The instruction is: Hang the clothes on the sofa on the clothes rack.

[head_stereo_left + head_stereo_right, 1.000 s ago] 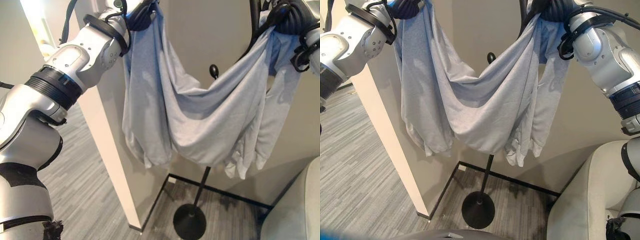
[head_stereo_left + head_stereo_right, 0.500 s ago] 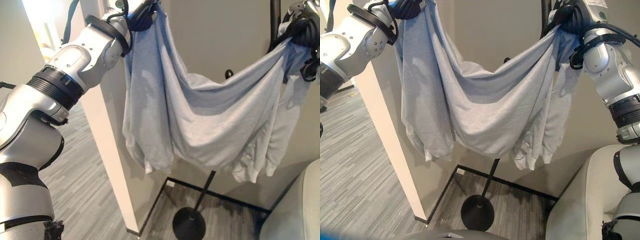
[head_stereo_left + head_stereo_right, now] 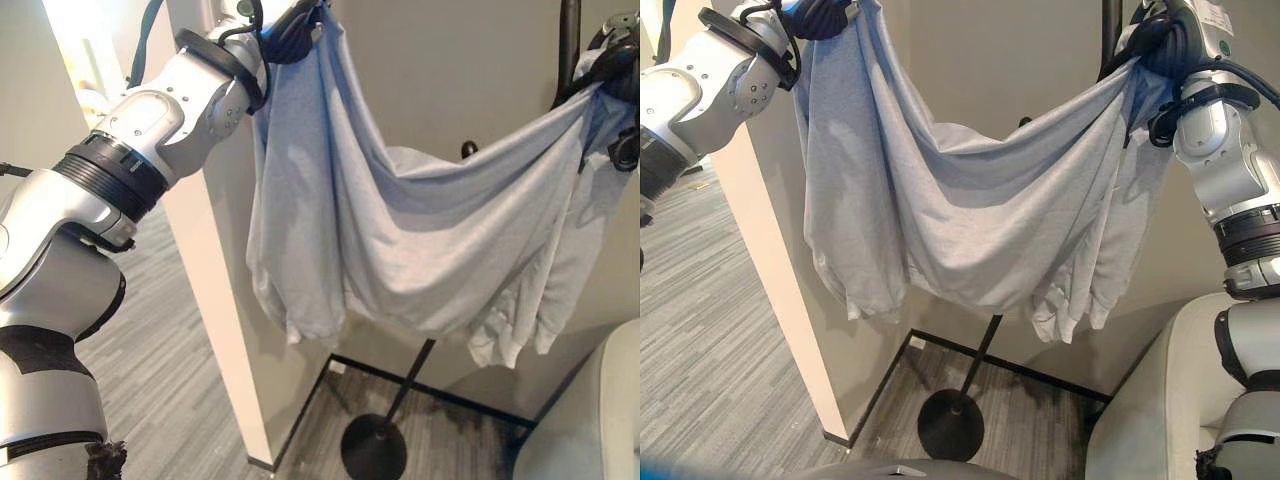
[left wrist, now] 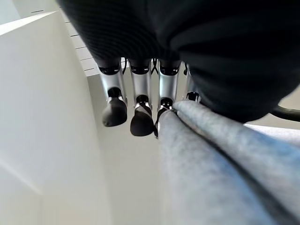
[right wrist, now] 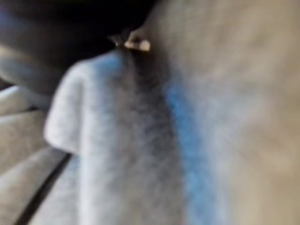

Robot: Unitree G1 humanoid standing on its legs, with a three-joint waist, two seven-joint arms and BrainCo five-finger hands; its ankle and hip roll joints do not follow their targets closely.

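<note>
Left eye view: the left hand (image 3: 290,25) is holding one end of the grey garment (image 3: 400,240) high beside the white pillar (image 3: 215,300); the right hand (image 3: 615,70) is gripping the other end by the rack pole (image 3: 570,45). The cloth is sagging between them, its sleeves dangling above the rack base (image 3: 373,447) on the floor (image 3: 180,380).
Right eye view: the garment is hanging in front of the beige wall (image 3: 1010,60), well above the sofa (image 3: 1150,410) at lower right.
Left wrist view: the fingers (image 4: 140,105) are curling down, a fold of the garment running under the palm, pinched there.
Right wrist view: grey cloth is pressing close against the camera; I cannot tell the finger pose here.
</note>
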